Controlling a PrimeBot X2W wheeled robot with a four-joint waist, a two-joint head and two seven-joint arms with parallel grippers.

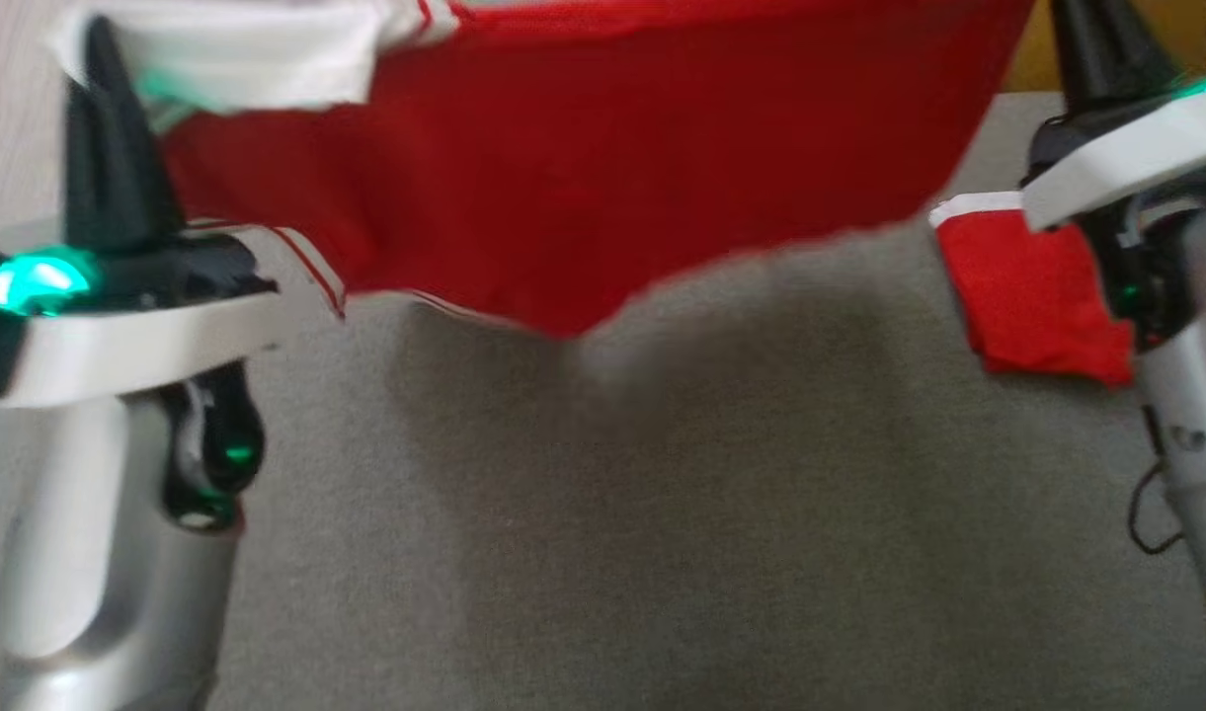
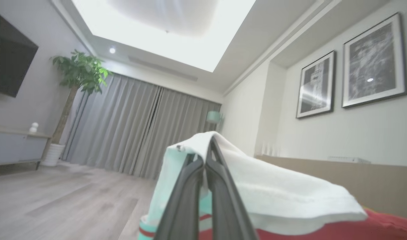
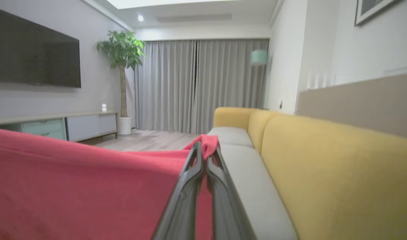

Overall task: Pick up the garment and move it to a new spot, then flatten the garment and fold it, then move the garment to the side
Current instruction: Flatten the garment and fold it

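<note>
A gray seat (image 1: 682,513) fills the lower part of the head view. The right wrist view shows that it belongs to a yellow sofa (image 3: 336,166), with gray curtains (image 3: 203,83) and a potted plant (image 3: 121,53) in the background.

The garment (image 1: 583,168), red with white trim, hangs stretched across the upper part of the head view. Its top edge is cut off by the frame and its outline is blurred. Whether its lowest edge touches the seat cannot be determined.

The left gripper (image 1: 99,44), at upper left, has its jaws closed on a white section of the garment. In the left wrist view the cloth drapes over the fingertips (image 2: 216,160) and partly hides them.

The right gripper (image 1: 1082,25), at upper right, has its jaws closed on a red edge of the garment. Its tips run off the top of the head view; the right wrist view shows the pinch.

A separate folded red garment (image 1: 1042,296) with a white band lies on the seat at the right, partly hidden behind the right arm (image 1: 1185,395).
</note>
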